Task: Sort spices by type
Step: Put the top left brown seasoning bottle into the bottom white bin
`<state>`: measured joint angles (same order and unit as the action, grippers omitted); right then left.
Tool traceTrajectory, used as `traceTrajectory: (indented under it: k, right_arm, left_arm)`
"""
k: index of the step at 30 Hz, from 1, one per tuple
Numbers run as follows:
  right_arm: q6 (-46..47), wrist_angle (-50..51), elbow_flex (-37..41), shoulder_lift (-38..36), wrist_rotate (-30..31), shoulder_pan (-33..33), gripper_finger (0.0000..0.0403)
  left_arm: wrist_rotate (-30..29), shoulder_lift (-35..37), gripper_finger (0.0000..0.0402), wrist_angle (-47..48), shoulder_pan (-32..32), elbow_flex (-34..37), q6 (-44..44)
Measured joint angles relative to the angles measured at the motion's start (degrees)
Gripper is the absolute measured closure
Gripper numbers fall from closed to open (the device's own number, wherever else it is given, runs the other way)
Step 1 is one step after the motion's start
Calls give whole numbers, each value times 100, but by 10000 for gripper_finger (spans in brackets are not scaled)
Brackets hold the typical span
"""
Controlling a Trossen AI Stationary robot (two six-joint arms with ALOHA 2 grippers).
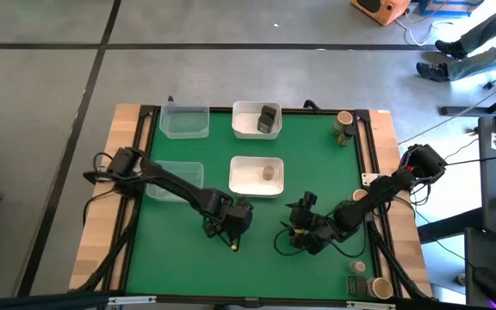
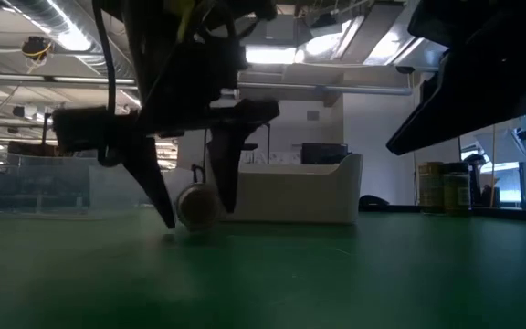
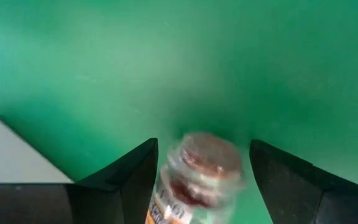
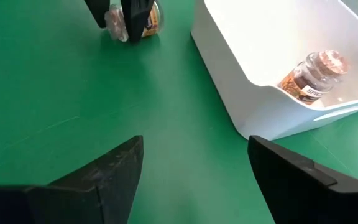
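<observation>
A small brownish round jar point(image 3: 204, 171) with a copper-coloured lid lies on its side on the green mat, also seen in the low view point(image 2: 196, 206) and the right wrist view point(image 4: 151, 18). My left gripper point(image 3: 204, 146) points down over it, open, one finger on each side point(image 1: 232, 237). My right gripper point(image 4: 194, 140) is open with nothing between its fingers, low over the mat to the right of the left one point(image 1: 298, 231). A like jar point(image 4: 312, 74) lies in the nearer white tray point(image 1: 239, 176). A dark grey tin point(image 1: 269, 118) sits in the farther white tray point(image 1: 246, 120). My left gripper straddles the lying jar from above, its fingers pointing down at the mat. The jar lies close beside one finger point(image 2: 225, 183), with a gap to the other point(image 2: 161, 196). Whether that finger touches the jar, I cannot tell.
Two clear tubs stand at the mat's far left point(image 1: 184, 120) and left point(image 1: 175, 181). More spice jars stand at the far right corner point(image 1: 344, 127) and the near right corner point(image 1: 357, 277). Open green mat lies near the table's near edge.
</observation>
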<state>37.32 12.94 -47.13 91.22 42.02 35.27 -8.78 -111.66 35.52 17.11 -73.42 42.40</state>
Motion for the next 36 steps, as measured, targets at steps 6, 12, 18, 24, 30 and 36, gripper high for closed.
traceTrajectory:
  k: [6,12,18,24,30,36]
  right_arm:
    - [-6,-4,0,0,87,0,116]
    - [-8,3,0,0,105,0,116]
    - [-14,6,0,0,105,0,116]
    - [-15,12,0,0,107,0,116]
    - [-15,11,0,0,107,0,116]
    - [-15,11,0,0,107,0,116]
  left_arm:
    - [-84,-68,188,-24,21,-3,404]
    - [-175,-72,256,-15,25,-3,419]
    - [-447,-6,304,-101,60,-3,229]
    - [-529,278,337,-109,139,-143,-216]
    - [-535,568,349,-126,132,-148,-539]
    - [-533,641,350,-135,129,-148,-1636]
